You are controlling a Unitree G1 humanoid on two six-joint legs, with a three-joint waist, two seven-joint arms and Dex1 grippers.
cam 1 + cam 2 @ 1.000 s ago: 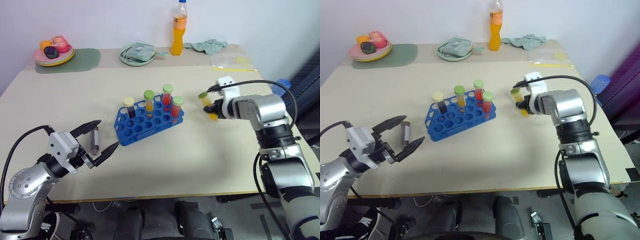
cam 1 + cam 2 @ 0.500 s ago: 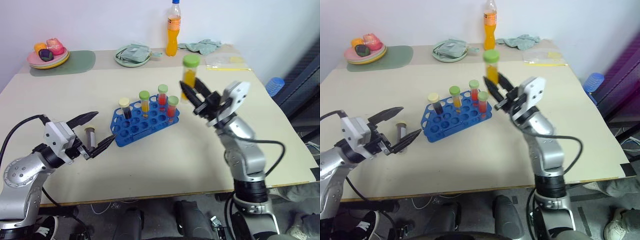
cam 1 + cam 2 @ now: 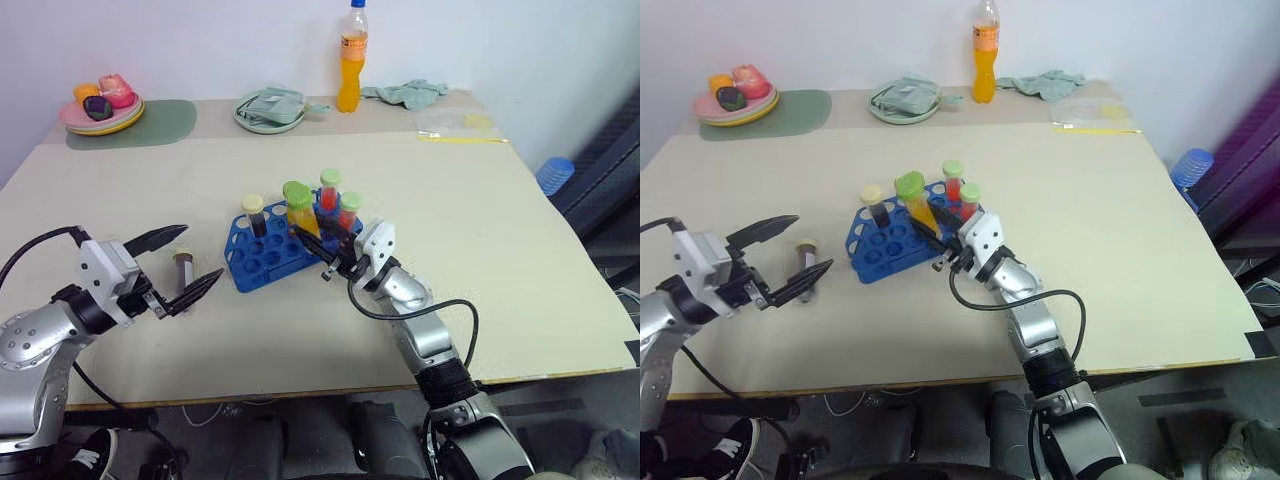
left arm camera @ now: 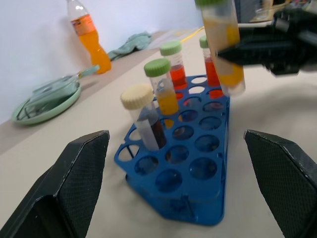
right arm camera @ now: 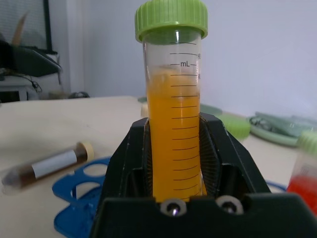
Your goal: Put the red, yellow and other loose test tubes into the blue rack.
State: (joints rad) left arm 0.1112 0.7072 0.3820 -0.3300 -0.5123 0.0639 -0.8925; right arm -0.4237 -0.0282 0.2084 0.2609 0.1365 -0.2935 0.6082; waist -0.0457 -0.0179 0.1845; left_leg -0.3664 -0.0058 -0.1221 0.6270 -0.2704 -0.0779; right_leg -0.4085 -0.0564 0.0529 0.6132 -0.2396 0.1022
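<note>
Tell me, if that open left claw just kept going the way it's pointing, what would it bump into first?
Most likely the blue rack, which sits straight ahead between the left claw's open fingers in its wrist view. The small brown tube lying near its fingertips might get nudged first; depth is hard to judge.

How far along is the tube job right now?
Done: four tubes stand in the rack. In hand: the right tool is shut on a yellow tube above the rack. Left: seating it, then the dark tube lying on the table between the open left tool's fingers.
</note>
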